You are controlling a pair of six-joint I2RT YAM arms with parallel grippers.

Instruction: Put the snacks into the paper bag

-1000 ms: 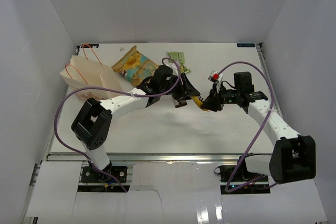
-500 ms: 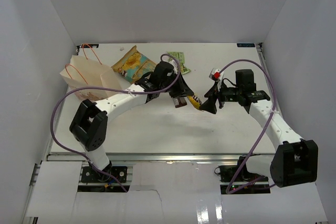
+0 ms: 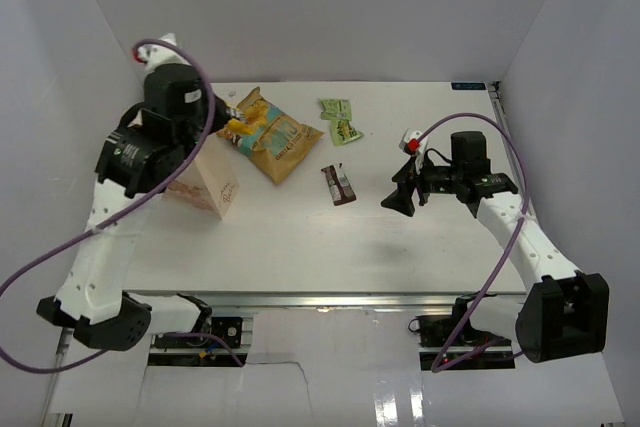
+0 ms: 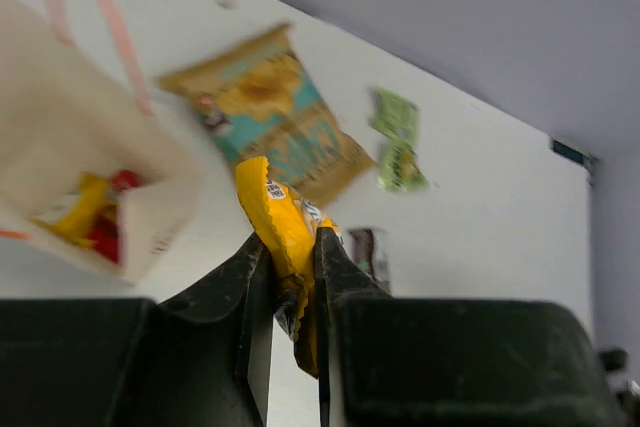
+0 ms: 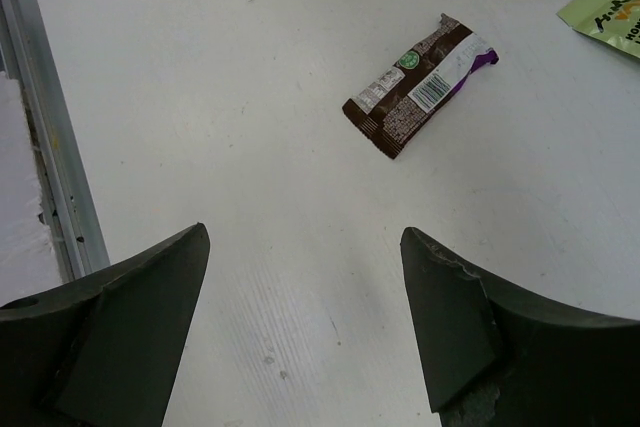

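Observation:
My left gripper is raised at the far left and shut on a yellow bar, beside the open top of the paper bag. In the left wrist view the paper bag shows yellow and red packets inside. The yellow-and-teal chip bag lies to its right, with two green sachets farther right. A brown bar lies mid-table. My right gripper stands open and empty to the right of the brown bar.
White walls close in the table on three sides. A metal rail runs along the table's edge in the right wrist view. My left arm covers much of the paper bag from above.
The right gripper opened and let go of the yellow bar. The left gripper closed on it, lifted it and swung it from mid-table to the far left by the paper bag.

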